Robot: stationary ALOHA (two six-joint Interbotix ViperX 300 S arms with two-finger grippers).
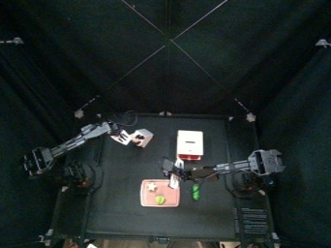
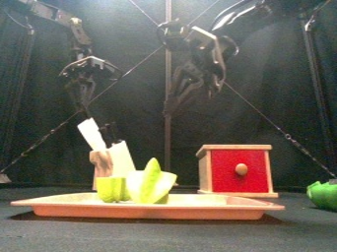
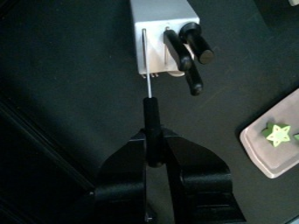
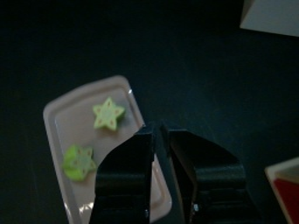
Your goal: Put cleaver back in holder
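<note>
Holder [image 3: 163,33]: small white-and-grey block lying on the black table [image 1: 123,179], toward its far left; three dark knife handles [image 3: 191,52] projecting from its face.
Cleaver [image 3: 149,114]: gripped by its dark handle, thin blade edge-on and aimed at the narrow slot at the holder's side; tip just at or barely inside the slot mouth, exact depth unclear. Held in line with the slot, evidently so as to slide straight in.
Left gripper [image 3: 149,150]: clamped on the cleaver handle, jaws pressed against both its sides; poised beside the holder in the top view [image 1: 124,134].
Right gripper [image 4: 160,149]: jaws drawn nearly together, nothing between them; moving above the pink tray [image 4: 65,109].
Pink tray contents: green star-shaped pieces [image 4: 107,113].
White-and-red box [image 1: 192,144]: mid-table, well apart from the holder, no part in this step.
Stage, as judged: insertion begun or about to begin; release not yet done.
Risk, as judged: blade catching the slot edge if tilted.
</note>
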